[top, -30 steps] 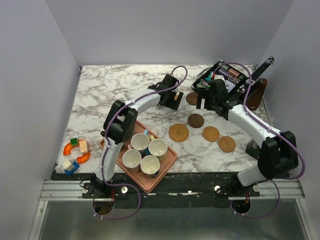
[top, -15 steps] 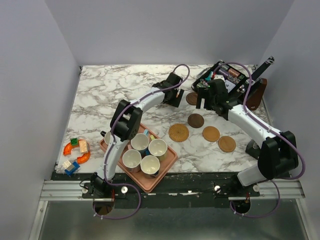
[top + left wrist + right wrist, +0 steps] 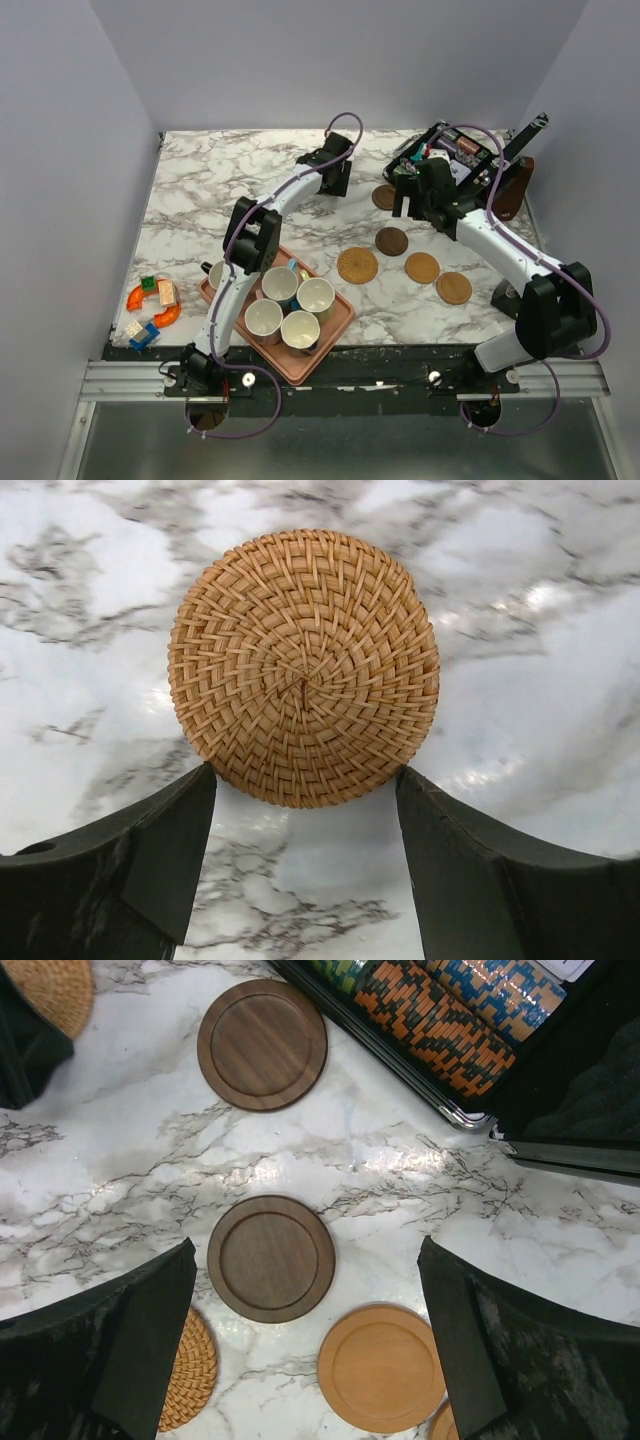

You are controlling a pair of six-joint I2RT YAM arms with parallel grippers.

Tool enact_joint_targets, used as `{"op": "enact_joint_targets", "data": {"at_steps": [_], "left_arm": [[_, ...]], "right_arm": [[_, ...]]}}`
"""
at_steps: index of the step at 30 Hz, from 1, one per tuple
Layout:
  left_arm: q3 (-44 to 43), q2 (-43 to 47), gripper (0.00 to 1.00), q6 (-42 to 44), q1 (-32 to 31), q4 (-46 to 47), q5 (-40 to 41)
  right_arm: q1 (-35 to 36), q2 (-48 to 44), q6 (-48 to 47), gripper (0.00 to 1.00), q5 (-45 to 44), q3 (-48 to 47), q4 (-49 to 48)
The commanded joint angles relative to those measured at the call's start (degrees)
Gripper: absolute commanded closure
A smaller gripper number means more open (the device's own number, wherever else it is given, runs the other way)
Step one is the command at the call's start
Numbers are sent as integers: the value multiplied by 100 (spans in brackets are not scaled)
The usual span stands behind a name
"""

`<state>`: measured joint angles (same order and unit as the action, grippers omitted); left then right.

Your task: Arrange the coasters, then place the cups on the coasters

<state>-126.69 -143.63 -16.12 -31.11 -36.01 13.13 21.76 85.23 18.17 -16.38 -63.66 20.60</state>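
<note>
A tan woven coaster [image 3: 303, 667] lies flat on the marble. My left gripper [image 3: 305, 776] stands open over its near rim, one fingertip at each side. In the top view that gripper [image 3: 337, 183] reaches to the far middle and hides this coaster. My right gripper [image 3: 307, 1250] hangs open above a dark brown coaster [image 3: 270, 1257]. A second dark one [image 3: 262, 1045] lies farther out, and a plain tan one [image 3: 381, 1367] lies nearer. Another woven coaster [image 3: 357, 265] and two tan ones [image 3: 422, 267] [image 3: 453, 288] lie mid-table. Several cups [image 3: 280, 287] stand in the pink tray [image 3: 305, 368].
An open black case [image 3: 455, 150] with patterned rolls sits at the far right, close behind my right gripper [image 3: 412, 208]. A brown object [image 3: 518, 188] leans beside it. Coloured toy blocks [image 3: 152, 303] lie at the front left, near the tray.
My left gripper has moved farther back and slightly left, and its jaws have narrowed around the woven coaster's rim. The right arm has not moved.
</note>
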Motion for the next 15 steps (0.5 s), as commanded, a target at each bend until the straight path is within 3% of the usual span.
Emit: {"op": "enact_joint_targets", "data": {"at_steps": [1, 9, 15], "left_arm": [[-136, -358, 23, -199, 360, -460, 209], [-364, -402, 17, 56, 448, -249, -82], [-286, 45, 1, 100, 439, -117, -240]], "right_arm": [[-5, 283, -15, 0, -41, -182, -3], [-5, 1188, -191, 0, 328, -884, 251], [-154, 2005, -148, 0, 530, -1631, 515]]}}
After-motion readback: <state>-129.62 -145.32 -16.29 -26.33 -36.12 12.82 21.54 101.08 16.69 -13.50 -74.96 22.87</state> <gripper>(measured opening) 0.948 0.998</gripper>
